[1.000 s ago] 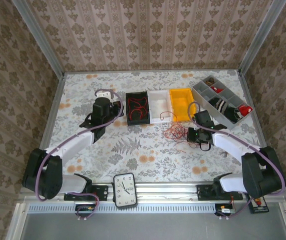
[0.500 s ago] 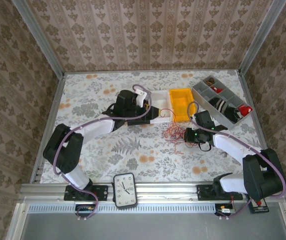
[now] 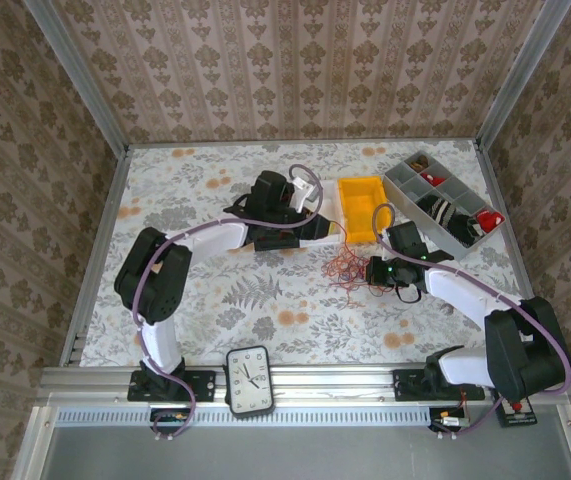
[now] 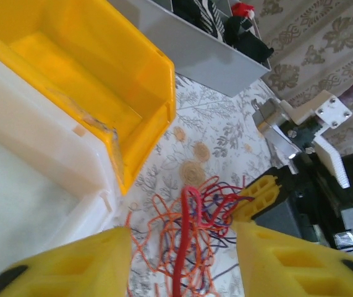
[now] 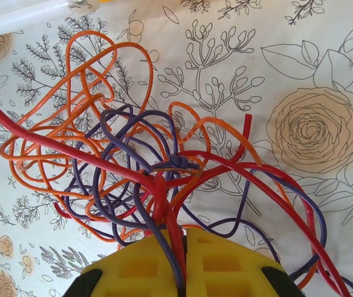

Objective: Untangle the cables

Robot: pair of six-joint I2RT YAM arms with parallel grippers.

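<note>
You get bright, even light; shadows on the worktop (image 3: 295, 300) are soft and faint. Your left wrist view is soft, its near yellow fingers (image 4: 71, 266) blurred, the white bin (image 4: 15, 167) washed out. Your right wrist view shows the cables (image 5: 161, 185) sharp

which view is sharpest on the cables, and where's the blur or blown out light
Right wrist: sharpest, the cables read strand by strand in even light; left wrist: the near yellow fingers are out of focus, the white bin is washed out, the cables a little soft; top external: evenly lit, no glare, but the tangle is too small to separate strands.
</note>
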